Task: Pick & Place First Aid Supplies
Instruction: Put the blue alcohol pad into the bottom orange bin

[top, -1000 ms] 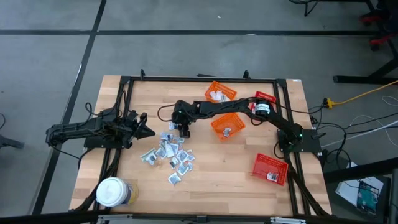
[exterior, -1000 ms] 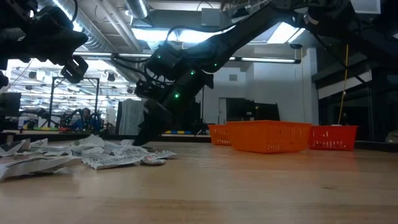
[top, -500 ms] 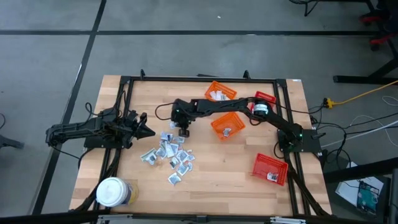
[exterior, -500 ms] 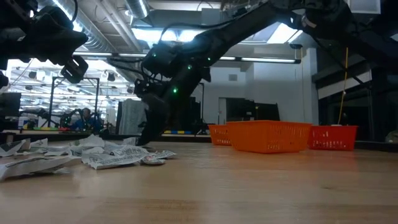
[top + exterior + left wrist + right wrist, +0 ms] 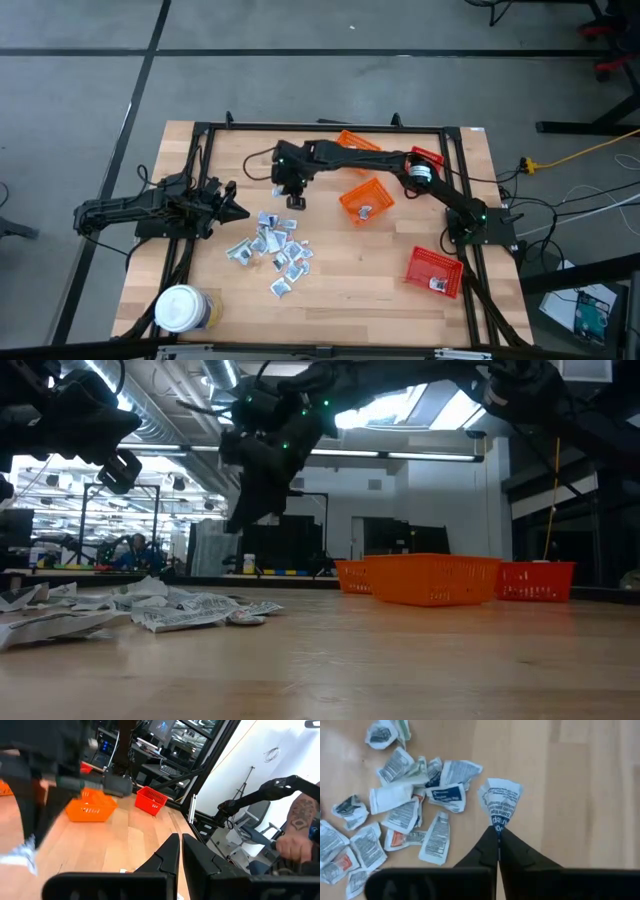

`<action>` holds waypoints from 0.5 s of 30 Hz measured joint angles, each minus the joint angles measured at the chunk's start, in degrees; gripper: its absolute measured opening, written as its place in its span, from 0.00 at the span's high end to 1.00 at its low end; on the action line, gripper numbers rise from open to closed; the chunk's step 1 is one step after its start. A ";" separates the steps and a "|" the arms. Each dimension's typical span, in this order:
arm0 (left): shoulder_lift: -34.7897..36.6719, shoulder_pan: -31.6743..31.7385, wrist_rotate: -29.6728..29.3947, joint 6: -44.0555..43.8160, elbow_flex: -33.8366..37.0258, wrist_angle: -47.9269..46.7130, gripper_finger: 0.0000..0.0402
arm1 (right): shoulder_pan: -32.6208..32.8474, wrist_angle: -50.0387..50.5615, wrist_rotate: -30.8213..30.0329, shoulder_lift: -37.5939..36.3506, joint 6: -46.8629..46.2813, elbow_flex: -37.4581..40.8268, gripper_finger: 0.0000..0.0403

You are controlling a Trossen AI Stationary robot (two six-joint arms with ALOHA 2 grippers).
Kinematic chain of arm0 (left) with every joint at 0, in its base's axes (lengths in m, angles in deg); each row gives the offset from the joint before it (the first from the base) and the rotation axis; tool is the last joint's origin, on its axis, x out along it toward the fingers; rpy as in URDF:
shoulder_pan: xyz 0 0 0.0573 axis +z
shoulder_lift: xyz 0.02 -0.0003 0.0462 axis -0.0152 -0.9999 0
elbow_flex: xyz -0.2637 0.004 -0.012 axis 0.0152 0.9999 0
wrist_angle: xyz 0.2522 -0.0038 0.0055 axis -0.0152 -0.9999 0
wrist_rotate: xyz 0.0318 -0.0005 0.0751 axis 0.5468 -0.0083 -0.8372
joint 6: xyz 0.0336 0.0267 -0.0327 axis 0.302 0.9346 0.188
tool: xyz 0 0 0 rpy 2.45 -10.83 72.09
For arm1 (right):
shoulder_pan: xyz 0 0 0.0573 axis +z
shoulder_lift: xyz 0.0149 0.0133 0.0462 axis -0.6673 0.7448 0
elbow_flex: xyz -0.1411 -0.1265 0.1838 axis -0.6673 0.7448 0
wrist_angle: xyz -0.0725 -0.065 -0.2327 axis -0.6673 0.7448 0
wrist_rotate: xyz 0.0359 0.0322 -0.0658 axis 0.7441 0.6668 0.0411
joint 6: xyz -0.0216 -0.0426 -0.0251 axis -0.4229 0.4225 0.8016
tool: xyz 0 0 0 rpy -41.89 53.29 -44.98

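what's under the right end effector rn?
The right end effector, shut on one packet, hangs above bare wood of the table beside the pile of packets. Its fingers cover the packet's lower edge. The left end effector waits at the table's left.

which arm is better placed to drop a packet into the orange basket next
Right. The right gripper is already shut on a packet, lifted above the table beside the orange basket. The left gripper waits, shut and empty, at the table's left.
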 joint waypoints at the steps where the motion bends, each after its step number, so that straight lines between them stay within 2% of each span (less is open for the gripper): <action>1: 0.02 0.00 -0.01 0.00 0.00 0.00 0.96 | -0.26 1.27 -0.04 0.00 -0.01 -1.28 0.97; 15: 0.01 -0.02 0.00 0.00 0.00 0.00 0.96 | -2.05 10.91 -1.43 -7.10 1.11 -1.66 0.97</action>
